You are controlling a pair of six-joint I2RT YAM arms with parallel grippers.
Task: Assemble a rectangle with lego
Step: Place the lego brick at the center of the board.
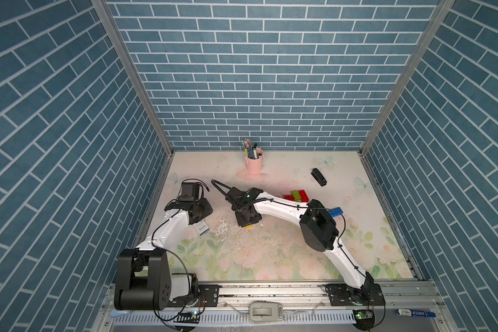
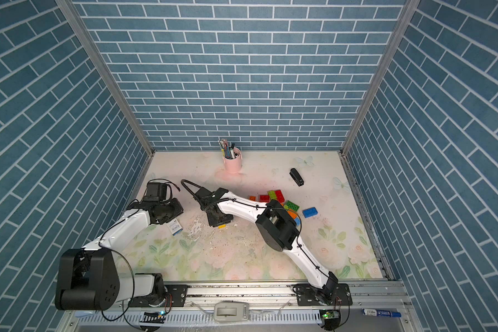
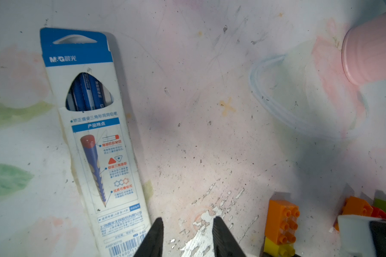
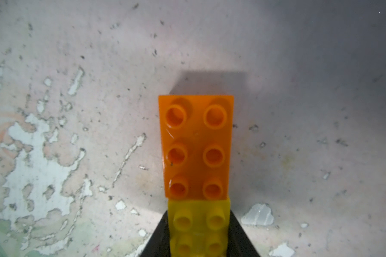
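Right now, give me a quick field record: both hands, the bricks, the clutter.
right hand: closed on yellow brick
yellow brick: end to end with orange brick; whether they overlap is unclear
left hand: open, empty, by pencil box
loose bricks: clustered beside right arm; blue brick lies apart
clutter: pink pen cup and black stapler near back wall

Both top views are evenly bright, the wide lens splaying the walls [image 1: 242,72] outward at the edges. In the right wrist view the orange brick [image 4: 196,146] is sharp and casts a dark shadow on the desk [image 4: 76,66], the yellow brick [image 4: 198,222] nearer the lens softer; the left wrist view blurs the pink cup [image 3: 372,53].
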